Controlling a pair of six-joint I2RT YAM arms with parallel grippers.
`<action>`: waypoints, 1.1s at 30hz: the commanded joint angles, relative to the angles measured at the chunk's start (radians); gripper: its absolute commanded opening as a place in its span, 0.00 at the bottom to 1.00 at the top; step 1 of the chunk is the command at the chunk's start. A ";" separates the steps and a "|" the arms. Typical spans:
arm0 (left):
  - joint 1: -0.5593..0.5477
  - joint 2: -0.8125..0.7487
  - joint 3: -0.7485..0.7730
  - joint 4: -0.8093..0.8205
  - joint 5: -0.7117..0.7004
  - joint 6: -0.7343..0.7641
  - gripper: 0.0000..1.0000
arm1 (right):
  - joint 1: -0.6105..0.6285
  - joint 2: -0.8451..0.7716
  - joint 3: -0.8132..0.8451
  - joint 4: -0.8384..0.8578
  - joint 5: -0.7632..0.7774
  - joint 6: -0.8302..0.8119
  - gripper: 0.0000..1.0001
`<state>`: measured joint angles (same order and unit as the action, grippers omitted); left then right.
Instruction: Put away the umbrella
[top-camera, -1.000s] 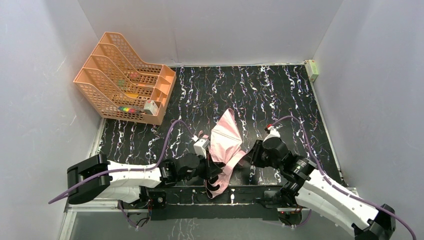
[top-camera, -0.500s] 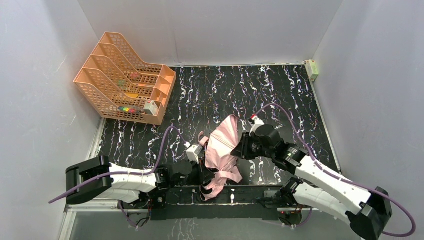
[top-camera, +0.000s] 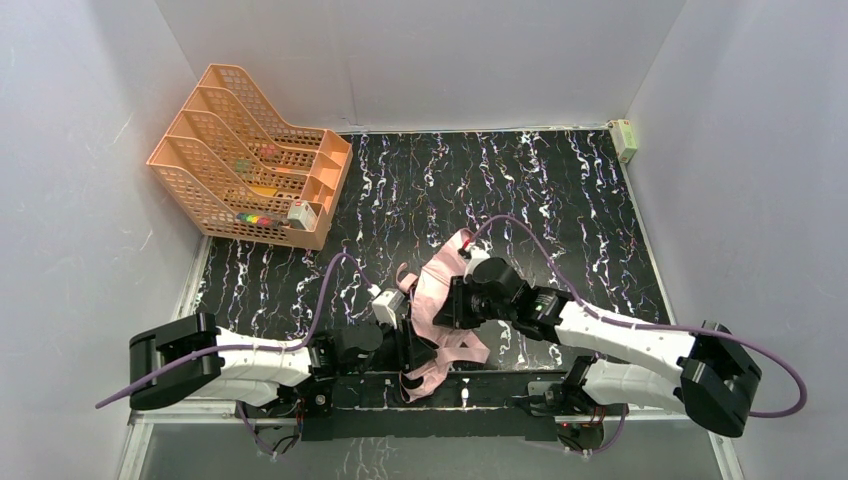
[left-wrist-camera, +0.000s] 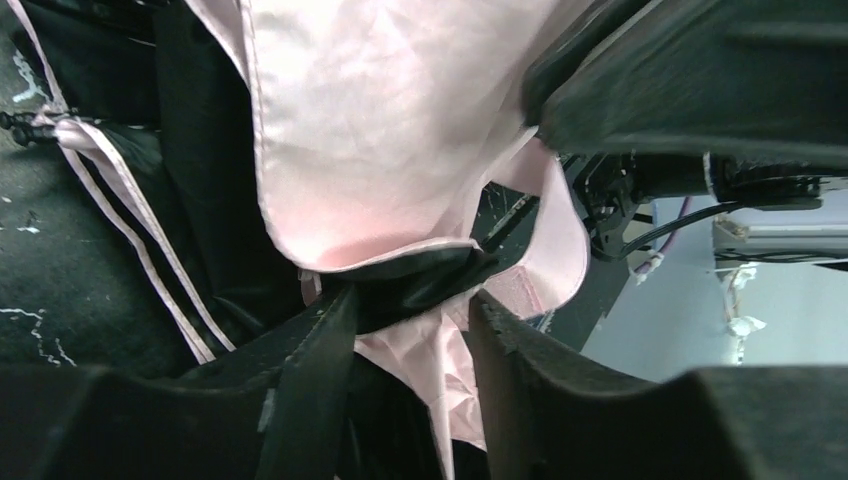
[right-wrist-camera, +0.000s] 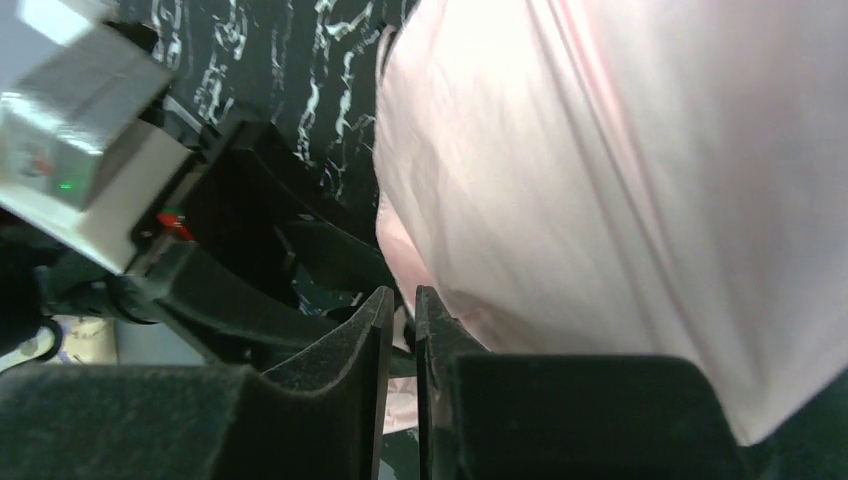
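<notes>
Left hand (left-wrist-camera: 412, 300) parted, umbrella (left-wrist-camera: 380, 130) fabric between | right hand (right-wrist-camera: 403, 300) pinching fabric edge (pink side)

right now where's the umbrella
In the top view the umbrella sits crumpled at the table's near edge, around the middle, between the left gripper and right gripper.

Overhead, the right gripper's own body hides its tips; things in the orange rack (top-camera: 190, 160) are too small to tell.

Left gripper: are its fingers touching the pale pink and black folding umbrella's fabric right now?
Touching. The left wrist view shows a black fold of the umbrella lying across both parted fingertips of the left gripper.
</notes>
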<state>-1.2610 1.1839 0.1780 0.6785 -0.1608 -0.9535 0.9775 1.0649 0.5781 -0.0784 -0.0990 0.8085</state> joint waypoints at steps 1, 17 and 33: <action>-0.012 -0.032 -0.009 0.009 0.015 0.018 0.47 | 0.038 0.029 -0.031 0.069 0.082 0.054 0.21; -0.028 -0.112 0.041 -0.072 0.085 0.038 0.09 | 0.143 0.149 -0.116 0.214 0.083 0.139 0.21; -0.063 -0.392 0.145 -0.538 -0.124 0.011 0.54 | 0.190 0.262 -0.160 0.181 0.191 0.203 0.22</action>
<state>-1.3190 0.8597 0.2733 0.3176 -0.1570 -0.9169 1.1622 1.3109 0.4343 0.1490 0.0090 0.9745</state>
